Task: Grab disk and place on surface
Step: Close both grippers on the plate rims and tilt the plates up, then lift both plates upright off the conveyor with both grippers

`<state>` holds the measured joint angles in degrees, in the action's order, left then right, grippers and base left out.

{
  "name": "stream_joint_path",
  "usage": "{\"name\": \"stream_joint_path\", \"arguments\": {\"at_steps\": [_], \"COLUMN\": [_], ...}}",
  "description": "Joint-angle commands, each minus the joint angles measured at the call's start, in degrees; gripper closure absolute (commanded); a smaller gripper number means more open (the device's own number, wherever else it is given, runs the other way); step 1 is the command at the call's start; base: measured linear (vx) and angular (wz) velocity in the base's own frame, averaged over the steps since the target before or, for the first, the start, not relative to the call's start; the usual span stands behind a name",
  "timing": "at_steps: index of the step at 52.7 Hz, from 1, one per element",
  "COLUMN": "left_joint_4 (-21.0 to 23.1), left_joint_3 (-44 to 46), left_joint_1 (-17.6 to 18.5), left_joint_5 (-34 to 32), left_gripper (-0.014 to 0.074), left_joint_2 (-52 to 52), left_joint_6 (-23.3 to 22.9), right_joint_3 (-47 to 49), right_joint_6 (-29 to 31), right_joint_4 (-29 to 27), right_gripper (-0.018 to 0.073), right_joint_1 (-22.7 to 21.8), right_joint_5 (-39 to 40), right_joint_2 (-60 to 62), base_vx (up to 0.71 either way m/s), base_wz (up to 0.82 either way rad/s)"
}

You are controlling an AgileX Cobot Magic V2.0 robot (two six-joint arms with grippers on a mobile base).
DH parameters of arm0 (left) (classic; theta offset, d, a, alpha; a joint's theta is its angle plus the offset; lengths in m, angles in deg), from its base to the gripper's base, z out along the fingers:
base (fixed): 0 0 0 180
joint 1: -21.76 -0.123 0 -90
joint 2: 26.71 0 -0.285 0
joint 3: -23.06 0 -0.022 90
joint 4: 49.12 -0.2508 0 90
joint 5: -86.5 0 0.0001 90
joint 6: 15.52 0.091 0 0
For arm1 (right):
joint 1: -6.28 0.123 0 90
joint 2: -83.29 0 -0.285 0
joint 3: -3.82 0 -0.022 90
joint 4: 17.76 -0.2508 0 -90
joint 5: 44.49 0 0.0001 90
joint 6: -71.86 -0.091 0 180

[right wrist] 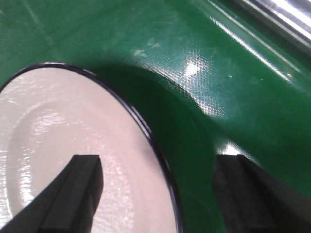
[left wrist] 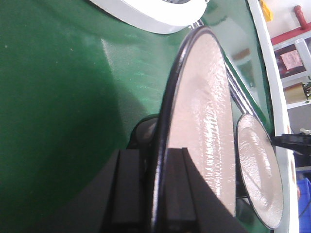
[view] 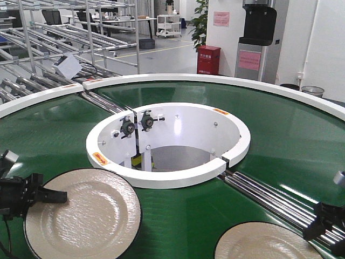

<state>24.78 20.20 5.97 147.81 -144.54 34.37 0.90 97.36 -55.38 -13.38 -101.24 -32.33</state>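
Two cream disks with dark rims are in view, the right one on the green belt and the left one held up at a tilt. My left gripper (view: pixel 54 195) is shut on the left edge of the left disk (view: pixel 83 218). In the left wrist view its fingers (left wrist: pixel 131 194) pinch the dark rim of that disk (left wrist: pixel 199 121), with the second disk (left wrist: pixel 257 174) beyond. My right gripper (right wrist: pixel 155 194) is open and straddles the rim of the right disk (right wrist: pixel 63 145): one finger is over the disk, the other over the belt. In the front view it (view: pixel 321 232) sits by the right disk (view: pixel 267 243). The steel tabletop is out of view.
The green belt (view: pixel 280 135) runs as a ring with a white outer rim and a white inner ring (view: pixel 167 178) around an open well. Steel rollers (view: pixel 275 199) cross the belt behind the right disk. Metal racks (view: pixel 64 32) stand behind.
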Motion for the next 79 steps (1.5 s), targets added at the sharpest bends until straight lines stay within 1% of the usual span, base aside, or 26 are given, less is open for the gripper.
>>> {"name": "stream_joint_path", "arguments": {"at_steps": [1, 6, 14, 17, 19, 22, 27, 30, 33, 40, 45, 53, 58, 64, 71, 79], "left_joint_4": [7.48, 7.64, 7.64, 7.64, 7.64, 7.64, 7.58, 7.65, 7.65, 8.52, 10.84, 14.36, 16.42, 18.42, 20.21, 20.25], "left_joint_3": [2.1, 2.1, 2.1, 2.1, 2.1, 2.1, 2.1, 2.1, 2.1, 2.1, 2.1, 2.1, 2.1, 2.1, 2.1, 2.1], "left_joint_1": [0.4, 0.4, 0.4, 0.4, 0.4, 0.35, 0.35, 0.35, 0.35, 0.35, 0.35, 0.35, 0.35, 0.35, 0.35, 0.35], "left_joint_5": [3.12, 2.96, 2.86, 2.86, 2.99, 3.1, 3.1, 3.2, 3.27, 3.82, 5.15, 7.79, 9.24, 9.32, 9.13, 9.13], "left_gripper": [0.0604, 0.0604, 0.0604, 0.0604, 0.0604, 0.0604, 0.0604, 0.0604, 0.0604, 0.0604, 0.0604, 0.0604, 0.0602, 0.0601, 0.06, 0.0598], "left_joint_2": [3.84, 3.84, 3.84, 3.84, 3.84, 3.84, 3.84, 3.84, 3.84, 3.84, 3.84, 3.84, 3.92, 4.82, 6.39, 8.54], "left_joint_6": [-0.46, -0.05, -0.05, -0.05, -0.1, -0.1, -0.1, -0.16, -0.29, -0.62, -0.62, -0.64, -0.7, -2.78, -5.32, -7.2], "right_joint_3": [1.55, 1.55, 1.55, 1.55, 1.55, 1.55, 1.71, 1.71, 1.71, 1.71, 1.71, 1.71, 1.71, 1.71, 1.71, 1.71], "right_joint_6": [1.43, 1.43, 1.89, 1.46, 0.71, 0.0, -0.14, -0.16, 0.35, 1.75, 3.24, 3.36, 3.36, 3.1, 2.84, 2.83], "right_joint_4": [-3.83, -4.12, -2.91, -1.94, -1.67, -1.8, -2.28, -2.62, -4.09, -10.44, -15.99, -23.88, -27.77, -32.4, -38.03, -40.65], "right_gripper": [0.0039, 0.0049, 0.0071, 0.0099, 0.0154, 0.029, 0.058, 0.0575, 0.0574, 0.0573, 0.0571, 0.0571, 0.0569, 0.0568, 0.0568, 0.0568], "right_joint_1": [-0.02, 0.85, 5.76, 7.19, 7.74, 7.89, 7.83, 7.83, 7.83, 7.83, 7.83, 7.83, 7.78, 7.62, 6.07, 4.36], "right_joint_5": [-0.58, -1.01, -0.01, 1.1, 2.04, 2.83, 2.8, 2.38, 1.14, -1.87, -2.17, -2.12, -2.12, -2.07, -2.18, -3.59], "right_joint_2": [0.97, -0.19, -2.11, -2.63, -2.72, -2.56, -1.72, -1.05, -0.38, 1.97, 4.82, 9.41, 11.7, 13.77, 16.03, 18.24], "base_vx": [0.0, 0.0, 0.0, 0.0, 0.0, 0.0, 0.0, 0.0, 0.0, 0.0, 0.0, 0.0, 0.0, 0.0, 0.0, 0.0], "base_wz": [0.0, 0.0, 0.0, 0.0, 0.0, 0.0, 0.0, 0.0, 0.0, 0.0, 0.0, 0.0, 0.0, 0.0, 0.0, 0.0]}}
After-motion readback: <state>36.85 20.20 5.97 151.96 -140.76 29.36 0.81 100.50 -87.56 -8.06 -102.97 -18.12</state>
